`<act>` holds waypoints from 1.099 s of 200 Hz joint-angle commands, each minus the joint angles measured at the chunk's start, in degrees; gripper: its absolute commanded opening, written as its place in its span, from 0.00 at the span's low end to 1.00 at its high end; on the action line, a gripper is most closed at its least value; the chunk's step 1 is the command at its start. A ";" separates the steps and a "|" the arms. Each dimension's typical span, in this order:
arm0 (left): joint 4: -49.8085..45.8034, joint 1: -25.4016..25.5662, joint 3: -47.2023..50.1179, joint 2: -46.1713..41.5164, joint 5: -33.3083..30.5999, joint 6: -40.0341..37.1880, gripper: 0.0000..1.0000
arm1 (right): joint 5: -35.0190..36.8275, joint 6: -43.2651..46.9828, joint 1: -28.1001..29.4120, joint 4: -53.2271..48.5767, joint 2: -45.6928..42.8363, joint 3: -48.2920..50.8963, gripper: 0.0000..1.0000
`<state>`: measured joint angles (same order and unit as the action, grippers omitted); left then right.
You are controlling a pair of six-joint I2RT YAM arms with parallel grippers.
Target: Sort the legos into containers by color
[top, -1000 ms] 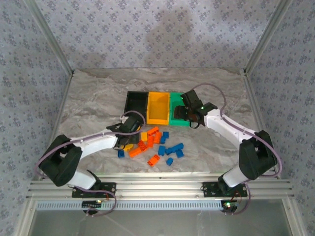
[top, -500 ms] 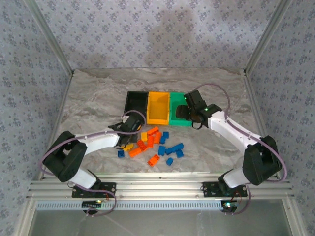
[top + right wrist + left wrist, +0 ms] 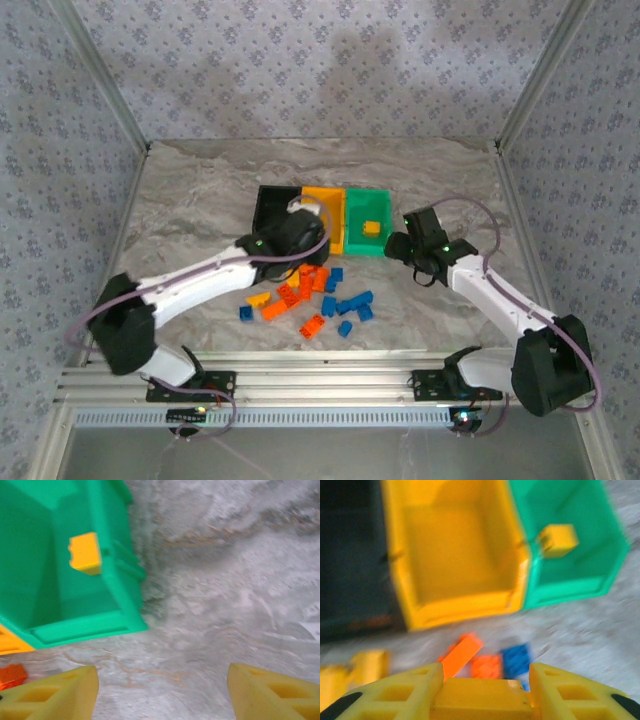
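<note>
Both arms are shifting from where they stood a second ago. The left pincer (image 3: 296, 233) is swinging up from the pile (image 3: 318, 297) to hang over the seam between the black bin (image 3: 272, 203) and the yellow bin (image 3: 330, 212). The right pincer (image 3: 414, 250) is backing away from the green bin (image 3: 385, 205) toward the desk's (image 3: 200, 190) right edge.

In the left wrist view the left pincer is clenching a held brick (image 3: 480, 700) between its fingers (image 3: 395, 696). The right pincer is standing released, with nothing between its pads (image 3: 50, 696).

I am judging the held brick to be light, stiff and smooth-sided, so it is likely to slip or twist if pinched on a corner. The flat opposite side walls are looking like the place to take hold, not the studded top.

It is showing as a small boxy block, yellow-orange, nearly the colour of the fingers around it and blurred at this range.

A loose yellow brick (image 3: 371, 228) is lying inside the green bin, near its middle. The three bins are sitting joined in a row at the middle of the desk. The remaining bricks, red-orange, blue and a few yellow, are lying scattered between the bins and the near edge.
</note>
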<state>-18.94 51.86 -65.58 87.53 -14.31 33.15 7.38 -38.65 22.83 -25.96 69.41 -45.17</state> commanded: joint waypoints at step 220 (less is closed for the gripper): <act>2.98 0.50 -31.84 21.62 10.57 -1.88 0.99 | -9.73 0.55 -0.84 1.30 -15.02 10.01 0.79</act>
<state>-21.80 51.77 -104.16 120.49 -6.46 30.68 0.60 -39.33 20.56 -25.96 53.67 -36.07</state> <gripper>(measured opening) 0.992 0.790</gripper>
